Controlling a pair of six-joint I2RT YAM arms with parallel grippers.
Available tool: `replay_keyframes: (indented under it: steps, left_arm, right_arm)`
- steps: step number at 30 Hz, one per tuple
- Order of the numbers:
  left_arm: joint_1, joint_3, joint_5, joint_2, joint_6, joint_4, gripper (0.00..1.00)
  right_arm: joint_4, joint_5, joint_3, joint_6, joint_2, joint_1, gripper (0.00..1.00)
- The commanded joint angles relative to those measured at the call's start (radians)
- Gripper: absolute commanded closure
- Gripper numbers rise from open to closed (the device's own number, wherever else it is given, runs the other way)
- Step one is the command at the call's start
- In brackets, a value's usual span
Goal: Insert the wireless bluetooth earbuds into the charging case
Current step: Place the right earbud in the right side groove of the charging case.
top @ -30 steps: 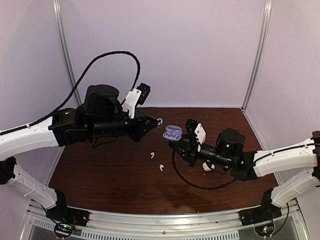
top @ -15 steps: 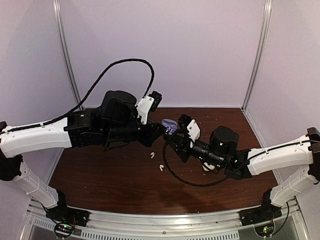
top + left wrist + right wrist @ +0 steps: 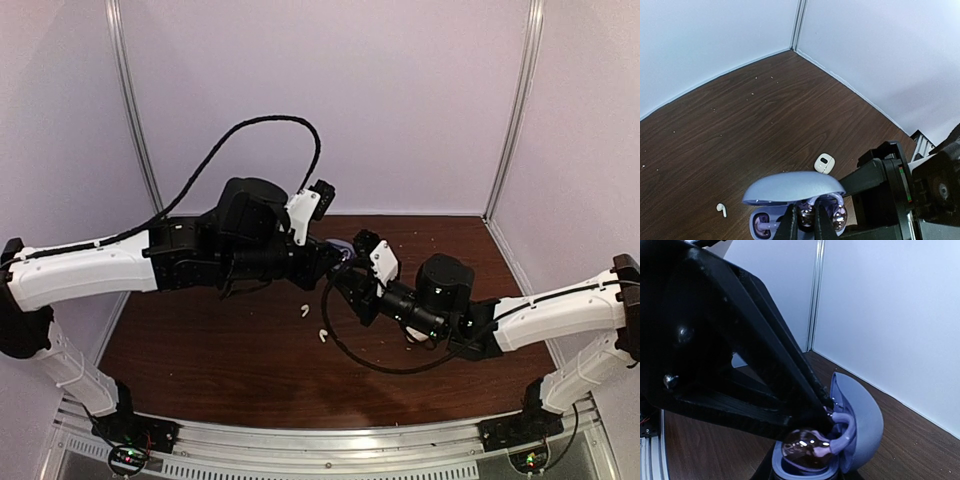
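While the right gripper (image 3: 345,272) has the open purple charging case (image 3: 795,187) in its grip, the left gripper (image 3: 805,227) is parked right on top of it. Its fingers (image 3: 790,225) are pinched narrow on 1 purple earbud (image 3: 804,445), which sits low in the case's tray, right at the tips. 2 white earbuds (image 3: 303,311) lie on the table (image 3: 200,340) below both claws. A small white case (image 3: 824,163) sits on the table under the right arm.

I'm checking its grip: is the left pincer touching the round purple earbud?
Touching. In the left wrist view the left pincer squeezes the round shiny purple earbud between both its fingers.
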Motion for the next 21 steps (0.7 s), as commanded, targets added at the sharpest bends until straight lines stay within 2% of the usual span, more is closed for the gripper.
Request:
replay_keyframes:
  steps: [1, 11, 15, 21]
  left_arm:
    - [-0.005, 0.040, 0.004, 0.027, -0.006, 0.012, 1.00]
    - [-0.005, 0.053, -0.044, 0.041, -0.016, -0.032, 0.99]
    - [-0.005, 0.051, -0.014, 0.042, -0.008, -0.035, 0.91]
    - [-0.004, 0.055, -0.004, 0.033, -0.011, -0.057, 0.87]
  right_arm:
    - [0.020, 0.032, 0.034, 0.020, 0.007, 0.010, 1.00]
    - [0.065, 0.034, 0.001, 0.063, -0.024, 0.012, 1.00]
    - [0.075, 0.031, -0.005, 0.074, -0.038, 0.010, 1.00]
    - [0.092, 0.029, -0.024, 0.075, -0.057, 0.009, 1.00]
